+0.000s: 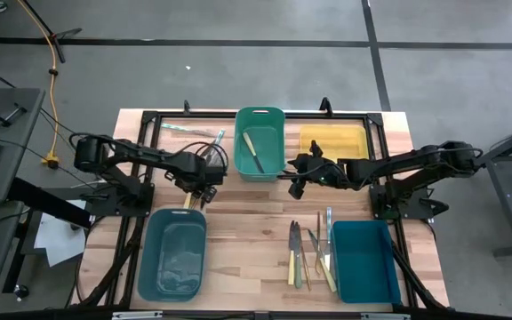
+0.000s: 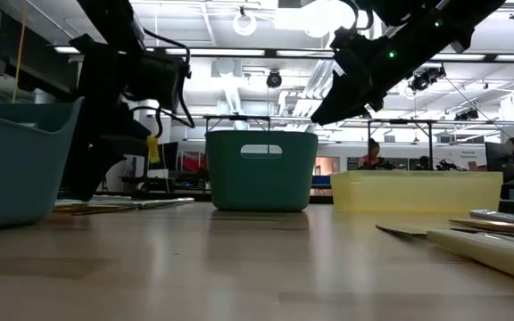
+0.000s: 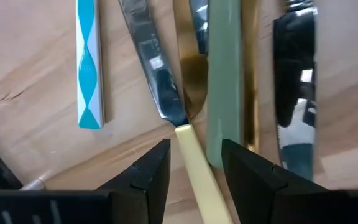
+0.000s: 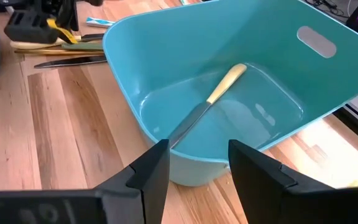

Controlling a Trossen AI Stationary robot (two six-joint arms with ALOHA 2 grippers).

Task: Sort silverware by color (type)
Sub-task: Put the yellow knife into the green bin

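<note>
My left gripper [image 1: 198, 188] [image 3: 196, 149] is open and low over a pile of silverware [image 1: 204, 142] near the table's far left. Its fingers stand on either side of a pale-yellow knife handle [image 3: 194, 171]. I see no touch. The knife lies on the wood, its blade [image 3: 157, 74] beside other pieces. Beside it are a green handle [image 3: 222, 81], a teal-and-white handle [image 3: 89, 62] and another blade [image 3: 294, 93]. My right gripper [image 1: 293, 185] [image 4: 197, 152] is open and empty at the near side of the green bin [image 1: 259, 142]. In that bin lies a pale-yellow-handled knife [image 4: 207, 109].
A yellow bin [image 1: 332, 140] stands right of the green one. A grey-teal bin [image 1: 172, 253] sits near left and a blue-teal bin [image 1: 363, 260] near right. More silverware [image 1: 309, 253] lies left of the blue-teal bin. Bare wood lies in the table's middle.
</note>
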